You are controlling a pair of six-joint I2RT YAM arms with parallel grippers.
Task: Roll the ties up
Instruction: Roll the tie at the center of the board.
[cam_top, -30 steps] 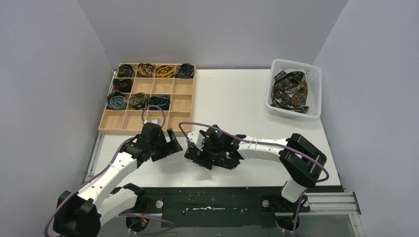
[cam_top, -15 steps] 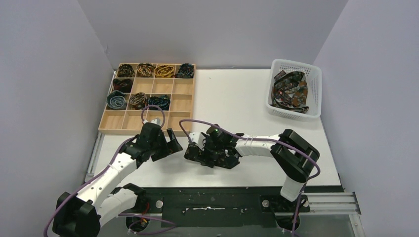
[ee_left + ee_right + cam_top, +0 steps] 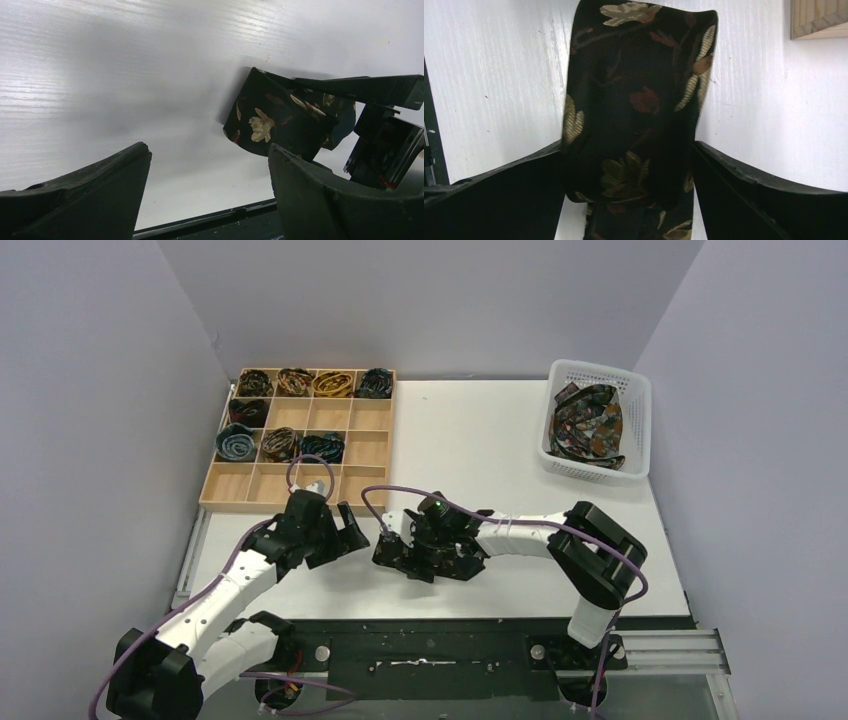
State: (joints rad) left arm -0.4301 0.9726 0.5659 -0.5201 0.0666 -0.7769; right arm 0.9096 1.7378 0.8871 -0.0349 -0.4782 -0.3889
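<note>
A dark tie with gold and rust leaves lies folded in a flat strip on the white table. My right gripper is wide open around it, a finger at each side. In the top view the right gripper is low near the table's front centre. My left gripper hovers just left of it, open and empty. The left wrist view shows the tie beyond the left gripper, with a right finger along its far side.
A wooden compartment tray at the back left holds several coiled ties. A white basket at the back right holds a heap of loose ties. The table's front edge lies close below the left fingers.
The right jaws are still open around the folded tie, and the right arm's elbow has shifted a little left. The left arm has stayed put.
</note>
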